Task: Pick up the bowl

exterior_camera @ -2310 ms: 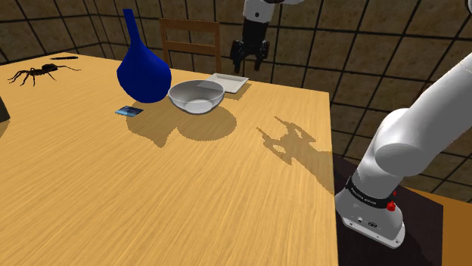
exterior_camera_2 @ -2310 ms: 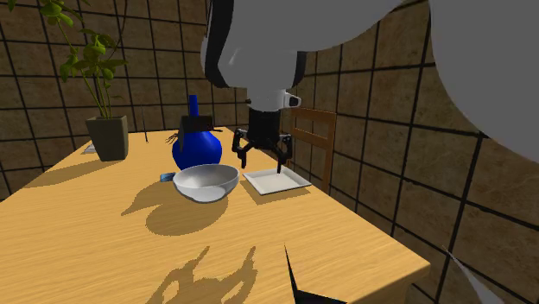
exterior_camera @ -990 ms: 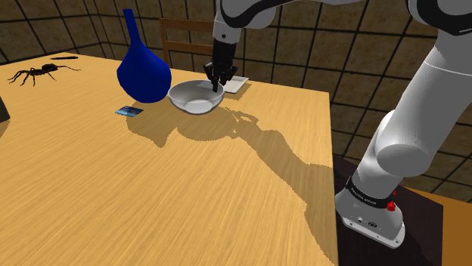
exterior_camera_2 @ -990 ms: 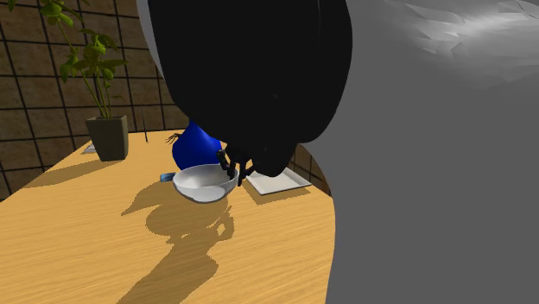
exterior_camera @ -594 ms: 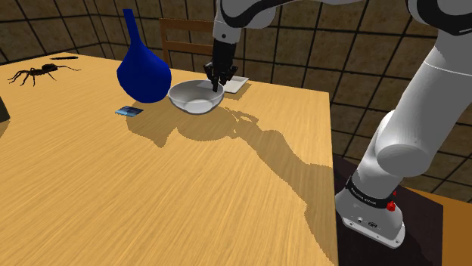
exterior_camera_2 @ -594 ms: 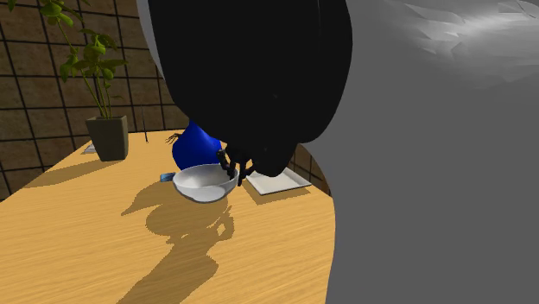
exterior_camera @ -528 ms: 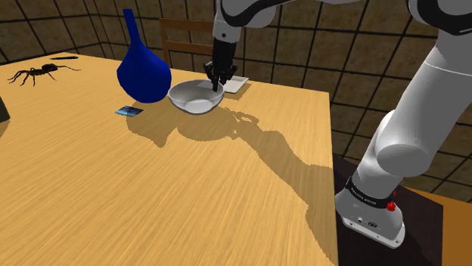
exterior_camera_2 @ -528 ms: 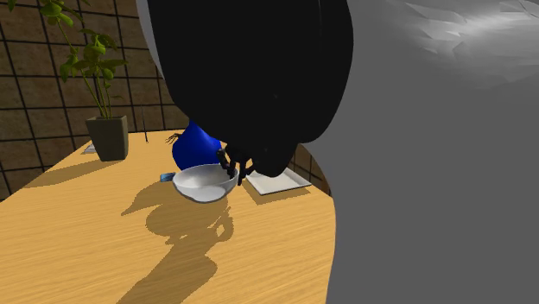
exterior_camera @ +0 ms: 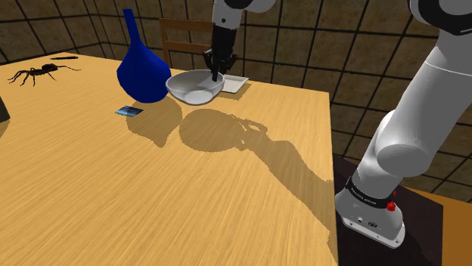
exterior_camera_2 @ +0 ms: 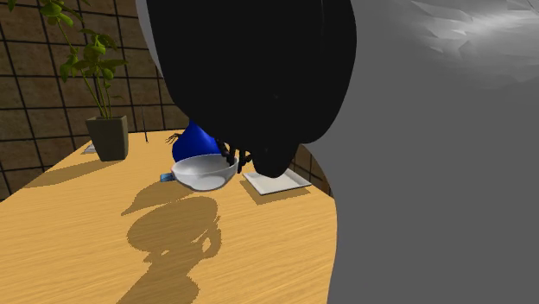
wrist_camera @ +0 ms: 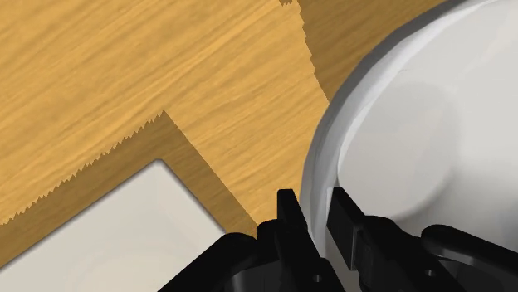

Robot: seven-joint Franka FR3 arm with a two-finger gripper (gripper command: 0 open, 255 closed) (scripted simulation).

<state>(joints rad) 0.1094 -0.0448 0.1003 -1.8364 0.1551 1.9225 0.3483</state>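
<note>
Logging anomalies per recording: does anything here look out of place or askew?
A large black spider sits on the table at the shoulder view's left, odd among tableware. The bowl hangs clear of the table, pinched by its rim in the gripper; nothing spilled or broken.

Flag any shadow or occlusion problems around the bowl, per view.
Shoulder view: hard dark shadow of arm and bowl falls on the table, offset from the bowl. Second exterior view: the arm, close to the lens, blocks the top and right; bowl shows below it. Wrist view: shadow edges on the table are jagged; gripper clasps the bowl's rim.
</note>
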